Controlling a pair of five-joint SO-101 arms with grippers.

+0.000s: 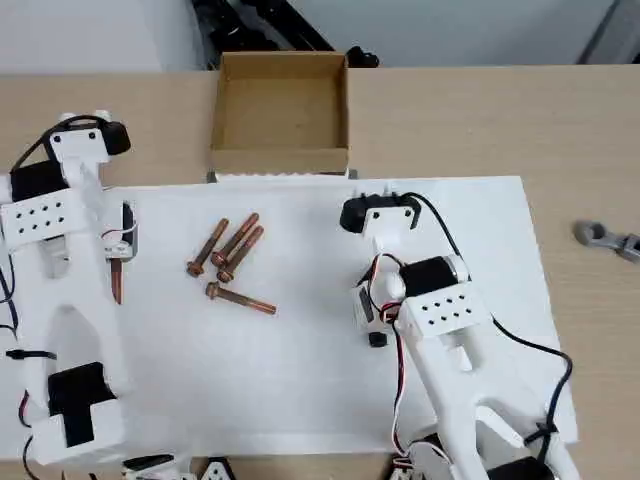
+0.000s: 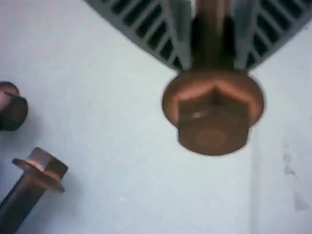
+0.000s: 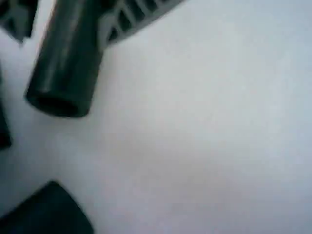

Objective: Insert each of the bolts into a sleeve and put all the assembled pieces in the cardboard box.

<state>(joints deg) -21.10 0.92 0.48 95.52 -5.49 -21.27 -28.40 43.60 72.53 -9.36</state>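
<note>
Well short of the cardboard box (image 1: 280, 158), the left gripper (image 1: 119, 248) clamps a bolt (image 2: 212, 109) and the right gripper (image 1: 372, 312) clamps a sleeve (image 3: 66, 61). Mating them seems next, needing tip and bore aligned. Four loose bolts (image 1: 240, 252) lie nearer the box.

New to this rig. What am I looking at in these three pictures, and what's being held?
These are two small robot arms at a table. One picture looks down from a fixed camera above; the other two come from a camera on each arm's wrist. The left fingers grip a copper bolt, and the right fingers grip a black sleeve. Four more bolts lie loose on the white sheet, near the open cardboard box.
</note>
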